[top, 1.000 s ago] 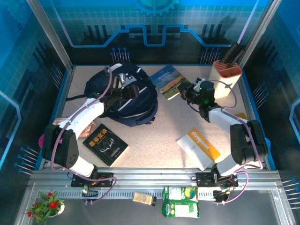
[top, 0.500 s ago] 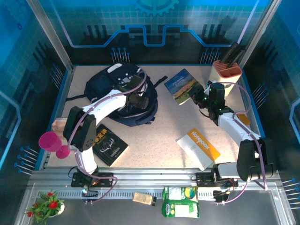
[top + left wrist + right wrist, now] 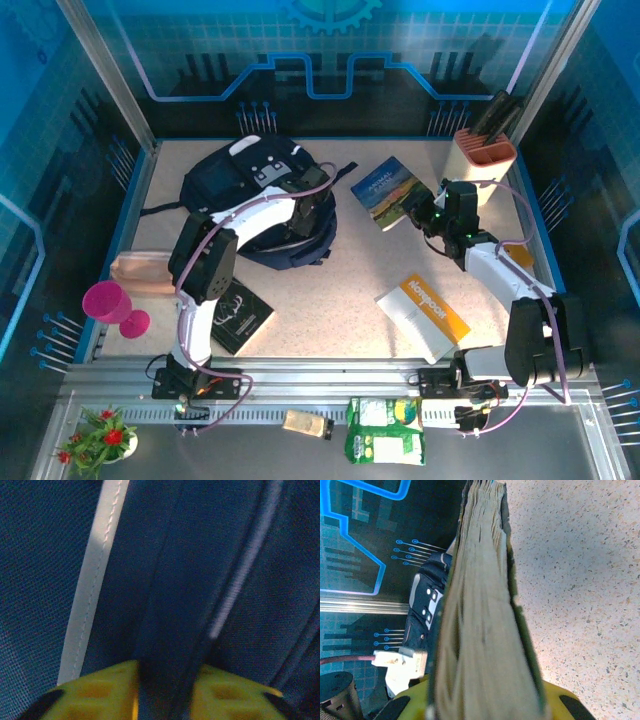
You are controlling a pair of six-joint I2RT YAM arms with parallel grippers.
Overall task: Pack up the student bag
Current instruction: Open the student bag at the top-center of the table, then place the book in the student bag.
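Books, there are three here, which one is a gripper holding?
The landscape-cover book, clamped in the right gripper. The black book and the orange-and-white book lie flat with no gripper on them.

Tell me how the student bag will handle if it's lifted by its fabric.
Probably floppy: the student bag is soft woven fabric, creased at the left claw. It lies slumped, so it would likely sag, not lift whole.

The speckled bench [image 3: 340, 280] carries the student bag [image 3: 218, 182] at rear left, a black book [image 3: 245, 315] at front left, an orange-and-white book [image 3: 425, 310] at front right, and an upright knife block [image 3: 483, 160] at rear right.
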